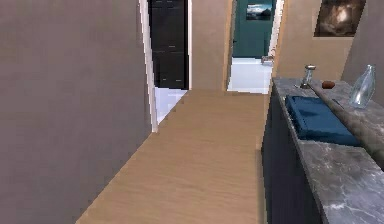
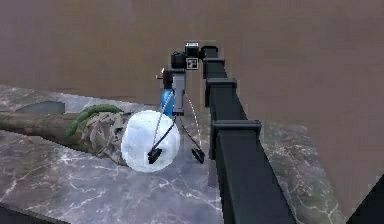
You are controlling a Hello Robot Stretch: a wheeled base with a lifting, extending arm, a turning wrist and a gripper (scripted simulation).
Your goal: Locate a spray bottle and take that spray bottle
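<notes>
1. Spray bottle (image 2: 150, 140), as I take the pale rounded body with the blue part (image 2: 167, 100) above it to be, rests on the marble counter (image 2: 60, 190), nearer its wall-side edge than its near edge.
2. The gripper (image 2: 175, 155) shows right at the bottle. Its fingers are spread open, and it has hold of nothing.
3. Rounded sides likely give thin fingers little purchase. A lift begun on a poor hold could let the bottle slip, drop back onto the counter and roll toward an edge.
4. A mottled brown-and-green bundle (image 2: 70, 128) lies just beside the bottle, on the arm side view's left, perhaps touching it. A sideways nudge could press one against the other and shove the bottle off line.
5. Drawing the arm (image 2: 235, 150) in before raising it could drag the bottle across the marble toward the near edge.
</notes>
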